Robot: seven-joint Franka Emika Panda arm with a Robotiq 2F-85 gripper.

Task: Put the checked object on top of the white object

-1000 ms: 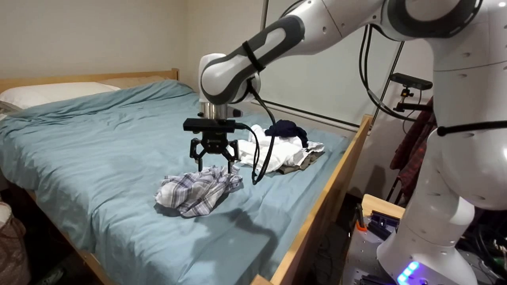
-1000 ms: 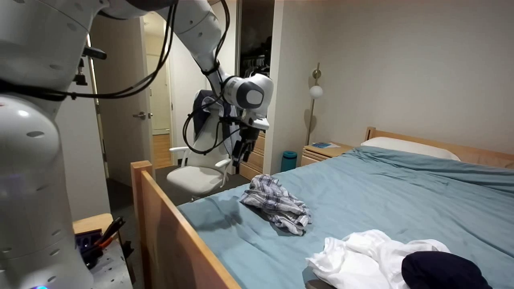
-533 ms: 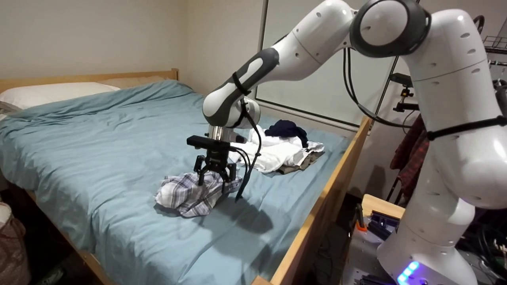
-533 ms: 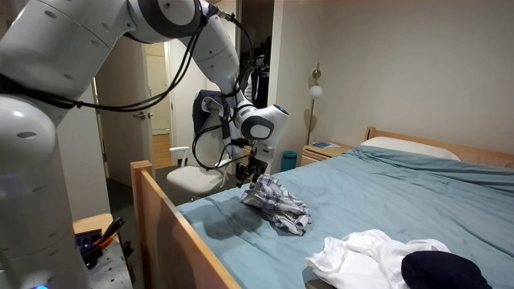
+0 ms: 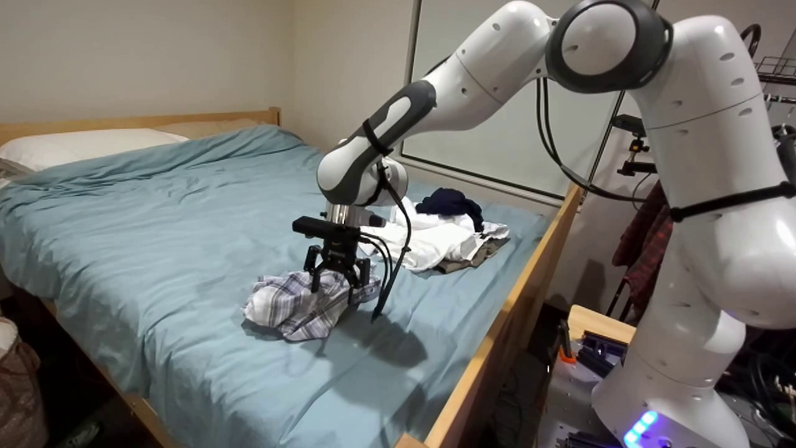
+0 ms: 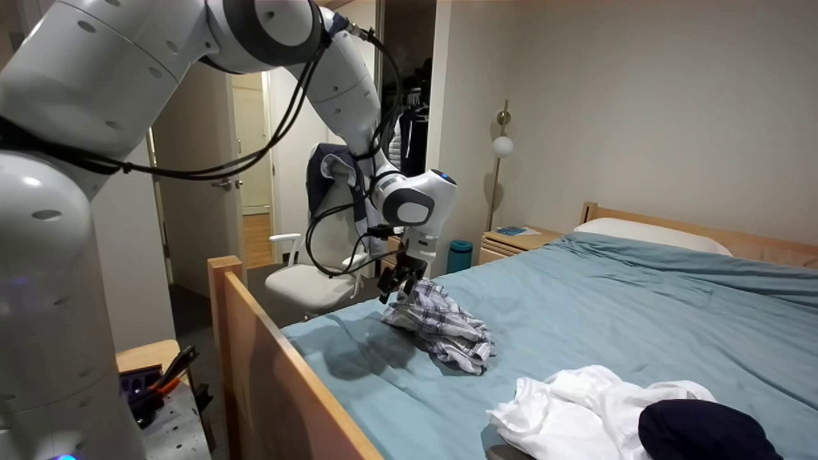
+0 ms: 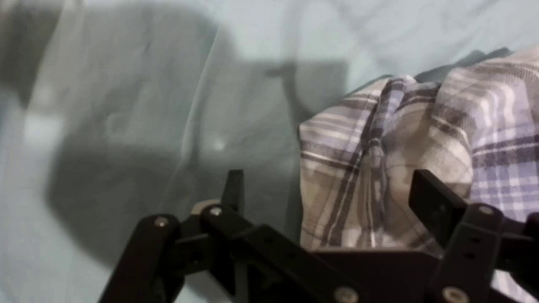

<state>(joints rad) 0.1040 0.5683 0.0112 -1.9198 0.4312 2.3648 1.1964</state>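
Where the pincer (image 5: 333, 290) gapes, checked cloth (image 5: 287, 305), partly beneath

A rumpled blue-green duvet (image 5: 186, 230) covers the bed (image 6: 639, 319). Near the footboard (image 6: 278, 377) edge, toward one of its corners, a white garment (image 6: 575, 409) spreads, with a brown garment (image 5: 472, 258) showing underneath. Apart from both, a crumpled plaid garment (image 6: 441, 326) lies closer to the opposite corner of that edge than they do. A white pillow (image 5: 87, 146) and a beige pillow (image 5: 211, 128) lie along the headboard (image 6: 770, 248) edge.

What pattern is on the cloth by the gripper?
The cloth has purple-grey checks, clearest in the wrist view.
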